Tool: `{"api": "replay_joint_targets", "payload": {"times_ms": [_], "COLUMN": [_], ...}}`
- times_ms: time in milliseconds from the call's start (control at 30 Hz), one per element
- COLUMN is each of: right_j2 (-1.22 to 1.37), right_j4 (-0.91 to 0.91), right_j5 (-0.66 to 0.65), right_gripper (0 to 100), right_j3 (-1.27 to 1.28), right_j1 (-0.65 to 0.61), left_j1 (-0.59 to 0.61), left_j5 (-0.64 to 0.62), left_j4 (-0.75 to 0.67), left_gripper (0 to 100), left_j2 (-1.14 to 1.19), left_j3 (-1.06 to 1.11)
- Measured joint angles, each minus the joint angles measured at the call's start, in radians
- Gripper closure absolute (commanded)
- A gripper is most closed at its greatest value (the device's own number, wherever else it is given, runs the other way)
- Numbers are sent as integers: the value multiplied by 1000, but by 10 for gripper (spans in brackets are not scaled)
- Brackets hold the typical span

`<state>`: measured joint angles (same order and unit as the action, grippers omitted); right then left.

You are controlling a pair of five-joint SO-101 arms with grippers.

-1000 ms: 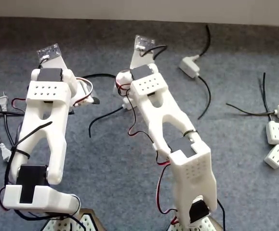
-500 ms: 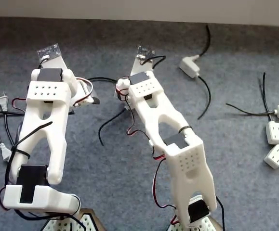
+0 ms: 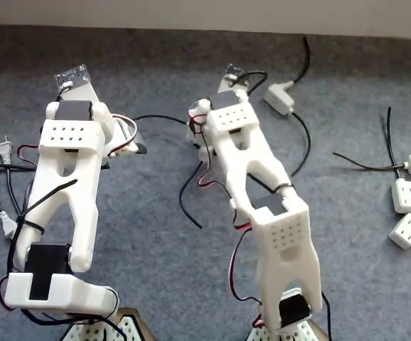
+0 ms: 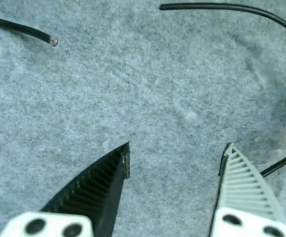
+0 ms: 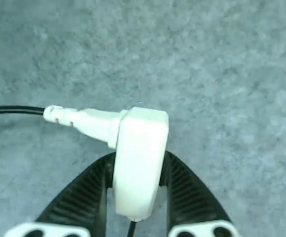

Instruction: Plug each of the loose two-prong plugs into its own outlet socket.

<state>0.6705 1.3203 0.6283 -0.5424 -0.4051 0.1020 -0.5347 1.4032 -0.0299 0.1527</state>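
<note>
one outlet socket with a plug (image 5: 142, 133) in it clamped in right pincer (image 5: 139, 158); left pincer (image 4: 177, 150) agape

Right arm (image 3: 251, 163): swung rightward across the bench over the last second. Its wrist end is now a little closer to the angled plug (image 3: 279, 98); before, it was slightly farther to the left of it. The white outlet socket clamped in the right gripper (image 5: 139, 158) travelled with it. The trailing black cord (image 3: 187, 202) was dragged right, and its loose end moved from midway between the arms to just beside the right arm.
</note>
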Motion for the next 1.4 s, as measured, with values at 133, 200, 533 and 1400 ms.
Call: {"api": "replay_joint_targets", "payload": {"times_ms": [133, 200, 533, 1400], "right_j2": [-49, -80, -338, 164], "right_j4": [127, 178, 402, -391], "right_j5": [-26, -97, -400, -555], "right_gripper": [968, 968, 968, 864], "right_j3": [-104, -158, -376, -382], "right_j1": [-98, -153, -95, 525], "left_j1": [0, 0, -2, 0], "left_j5": [0, 0, 0, -17], "left_j4": [-18, -40, -55, -55], "left_gripper": [705, 705, 705, 705], "left_j2": [0, 0, 0, 0], "left_j3": [25, 48, 54, 55]}}
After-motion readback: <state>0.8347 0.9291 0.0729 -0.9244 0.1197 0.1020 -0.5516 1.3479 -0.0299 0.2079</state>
